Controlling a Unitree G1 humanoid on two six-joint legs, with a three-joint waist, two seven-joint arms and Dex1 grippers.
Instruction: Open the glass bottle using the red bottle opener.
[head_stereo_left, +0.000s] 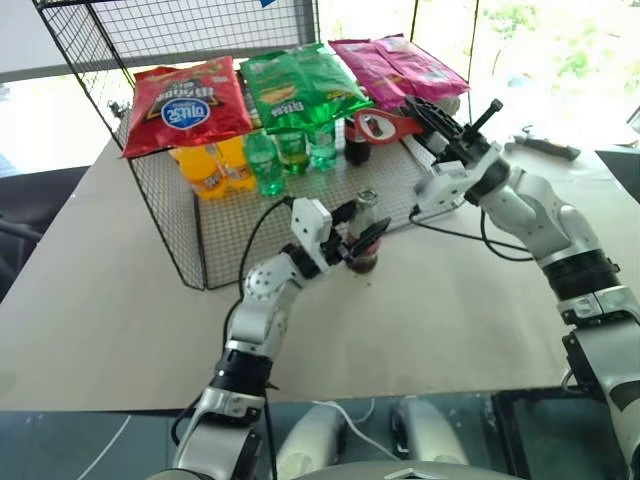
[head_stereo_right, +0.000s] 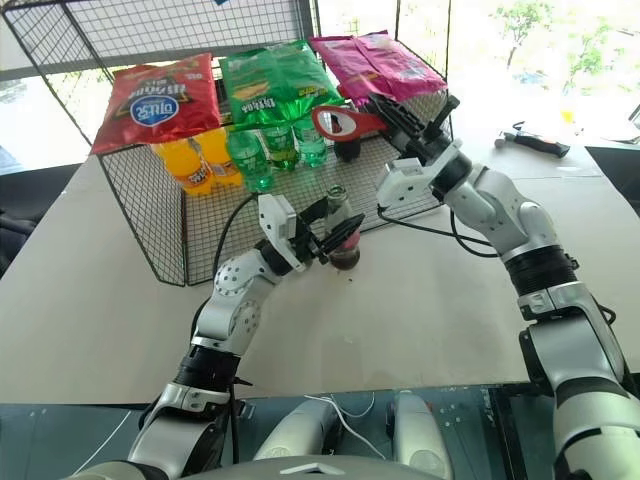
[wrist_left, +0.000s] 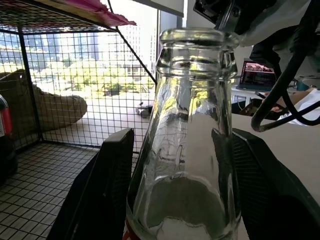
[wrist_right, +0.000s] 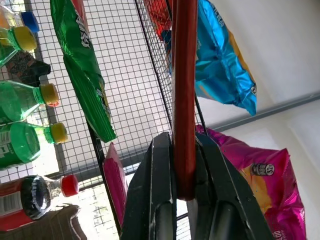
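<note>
- Table (head_stereo_left: 100, 300): bare on the near side of the bottle (head_stereo_left: 364, 235); rack (head_stereo_left: 190, 240) edge just behind it.
- Rack holds green bottles (head_stereo_left: 290, 150) and snack bags (head_stereo_left: 190, 105).
- Left gripper (head_stereo_left: 362, 235): jaws clamp the bottle upright; its mouth is uncapped.
- Right gripper (head_stereo_left: 425, 115): jaws closed on the opener (head_stereo_left: 385, 125), raised above the bottle, apart from it.

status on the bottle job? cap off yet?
Cap looks off: the glass bottle shows a bare open mouth. The left gripper holds it upright on the table. The right gripper holds the red bottle opener, raised above the bottle. Left: set both down.
</note>
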